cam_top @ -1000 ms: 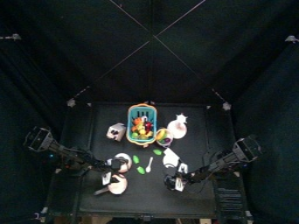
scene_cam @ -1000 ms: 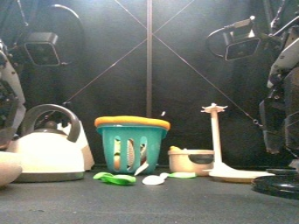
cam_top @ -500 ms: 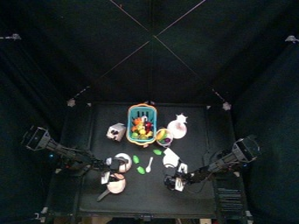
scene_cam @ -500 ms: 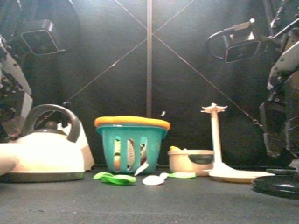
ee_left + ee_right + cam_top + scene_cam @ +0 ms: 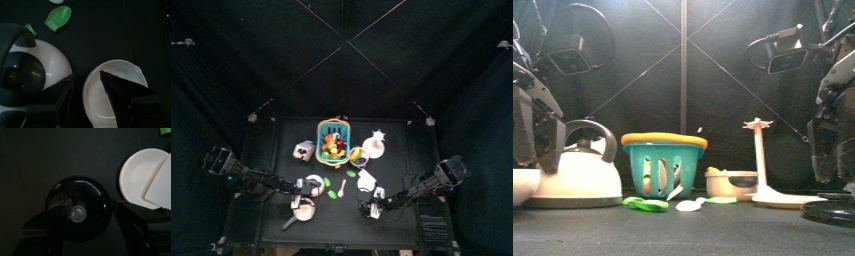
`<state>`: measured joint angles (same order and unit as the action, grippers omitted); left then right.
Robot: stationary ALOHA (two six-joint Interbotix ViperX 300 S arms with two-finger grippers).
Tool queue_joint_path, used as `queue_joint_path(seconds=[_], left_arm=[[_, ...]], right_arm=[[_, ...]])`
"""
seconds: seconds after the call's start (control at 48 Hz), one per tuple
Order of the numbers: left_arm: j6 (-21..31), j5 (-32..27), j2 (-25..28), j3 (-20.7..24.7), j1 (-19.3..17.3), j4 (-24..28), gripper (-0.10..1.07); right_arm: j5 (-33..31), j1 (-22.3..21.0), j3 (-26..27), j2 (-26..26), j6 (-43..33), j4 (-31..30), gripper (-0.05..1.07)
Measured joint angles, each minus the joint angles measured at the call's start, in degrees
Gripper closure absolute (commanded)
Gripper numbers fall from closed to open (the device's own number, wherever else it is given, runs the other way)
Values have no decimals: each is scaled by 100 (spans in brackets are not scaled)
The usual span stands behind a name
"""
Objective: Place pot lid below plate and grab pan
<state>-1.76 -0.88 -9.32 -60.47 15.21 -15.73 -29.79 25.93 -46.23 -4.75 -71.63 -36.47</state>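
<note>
Nearest, at the table's point(image 5: 33, 158) near right, the black pot lid point(image 5: 80, 190) lies flat with its knob up. The right gripper point(image 5: 93, 208) hangs over it, its jaws spread wide, one over the lid beside its knob, the other at the lid's edge, and gripping nothing. Just beyond the lid, on its far side, lies the white plate point(image 5: 141, 170), so the lid sits on the plate's near side, close to it but apart. At the near left is the pan point(image 5: 123, 70), small and round with a pale inside and a thin pale rim; in the top view its handle points toward the near left corner. The left gripper point(image 5: 87, 77) is right above the pan, jaws spread wide and holding nothing, one jaw over the pan's pale inside and the other over the gap between pan and kettle; whether a jaw touches the pan cannot be told. The white kettle point(image 5: 53, 60), with its dark lid and arched handle, stands just beside the pan on its far side. Past it, toward the middle, a green spoon point(image 5: 59, 17) lies on the table. Farther back, in the middle, stands the teal basket point(image 5: 664, 165) of fruit, and to its right a tall white stand point(image 5: 758, 150).
</note>
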Motion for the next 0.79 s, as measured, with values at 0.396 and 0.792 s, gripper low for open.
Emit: queue_joint_path(seconds=[0.396,0.792], left_arm=[[44,-694,185,0,62,-53,14],[18,-826,202,0,79,-62,32]], right_arm=[[0,0,35,0,0,-18,9],[0,0,44,0,0,-53,9]])
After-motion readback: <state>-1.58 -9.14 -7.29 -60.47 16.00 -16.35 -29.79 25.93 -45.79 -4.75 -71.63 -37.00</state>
